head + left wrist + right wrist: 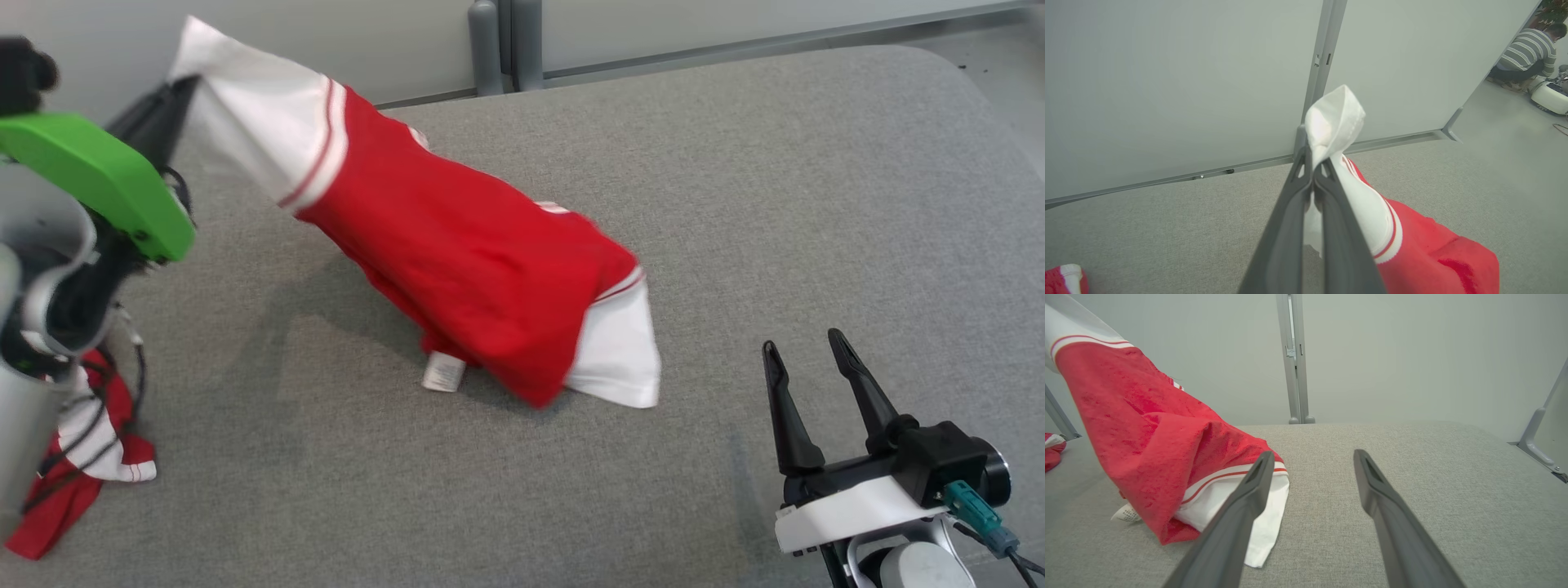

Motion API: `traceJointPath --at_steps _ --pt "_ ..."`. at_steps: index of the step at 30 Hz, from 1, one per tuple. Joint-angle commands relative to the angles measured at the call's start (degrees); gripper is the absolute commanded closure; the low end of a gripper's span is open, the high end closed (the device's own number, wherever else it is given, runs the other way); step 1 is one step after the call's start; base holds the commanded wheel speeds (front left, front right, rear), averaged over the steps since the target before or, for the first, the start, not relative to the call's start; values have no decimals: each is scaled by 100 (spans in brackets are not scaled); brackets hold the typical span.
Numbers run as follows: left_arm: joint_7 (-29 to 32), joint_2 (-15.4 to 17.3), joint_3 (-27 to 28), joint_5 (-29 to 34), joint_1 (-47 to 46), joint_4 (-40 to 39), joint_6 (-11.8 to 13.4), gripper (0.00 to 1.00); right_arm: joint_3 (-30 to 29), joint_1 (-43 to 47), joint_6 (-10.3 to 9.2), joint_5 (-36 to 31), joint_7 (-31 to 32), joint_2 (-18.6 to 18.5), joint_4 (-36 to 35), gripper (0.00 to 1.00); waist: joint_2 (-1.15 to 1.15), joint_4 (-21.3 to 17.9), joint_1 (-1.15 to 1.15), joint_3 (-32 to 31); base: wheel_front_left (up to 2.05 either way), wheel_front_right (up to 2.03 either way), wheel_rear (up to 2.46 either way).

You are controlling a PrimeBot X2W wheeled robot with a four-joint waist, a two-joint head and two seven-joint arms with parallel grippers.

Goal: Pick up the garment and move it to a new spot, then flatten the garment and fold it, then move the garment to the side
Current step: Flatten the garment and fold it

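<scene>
The garment [465,261] is red with white, red-striped sleeve ends. One white sleeve is lifted at the upper left of the head view, where my left gripper [184,90] is shut on it; the rest slopes down to the grey surface. In the left wrist view the fingers [1290,212] pinch the white sleeve [1335,118] together. A white label [443,373] sticks out beneath the red cloth. My right gripper [804,347] stands open at the lower right, apart from the garment. In the right wrist view the garment [1151,449] lies left of the open gripper [1310,457].
The grey padded table [735,204] spreads to the right of the garment. A second red and white cloth [82,457] lies at the lower left under my left arm. Grey partition panels with a post [498,45] stand behind the table. A person [1529,57] crouches far off.
</scene>
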Motion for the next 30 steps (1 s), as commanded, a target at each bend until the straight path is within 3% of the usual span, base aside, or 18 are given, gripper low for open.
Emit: traceJointPath --at_steps 1,3,8,13,16,17,21,26,30 --pt "53 216 24 251 -183 -95 121 100 20 -44 0 -45 -18 -11 17 0 38 89 0 -98 0 0 0" --pt "133 502 24 573 -422 -286 328 100 29 -81 0 -15 -18 -13 34 0 38 87 0 -134 0 0 0" --pt "233 733 -32 1120 -715 -831 777 100 46 -58 0 90 -18 -11 54 0 38 55 0 -268 0 0 0" --pt "188 498 -362 1334 120 -1748 1377 100 39 -7 0 252 -17 -11 32 0 38 -62 0 -251 0 0 0" --pt "33 166 -683 1345 829 -2198 1710 100 35 -16 0 295 -18 -12 47 0 38 -128 0 -143 0 0 0" --pt "33 166 -683 1345 829 -2198 1710 100 35 -16 0 295 -18 -12 47 0 38 -128 0 -143 0 0 0" --pt "-151 -477 -1372 1367 1477 -2218 1737 100 107 -181 0 311 -17 -14 72 0 38 -292 0 40 0 0 0" --pt "-251 -1250 -2141 1539 1404 -1589 1400 100 275 -449 0 388 -17 -11 99 0 38 -657 0 274 0 0 0" --pt "-338 -1726 -2357 1676 923 -896 1125 100 454 -648 0 534 -18 -13 101 0 38 -1134 0 487 0 0 0"
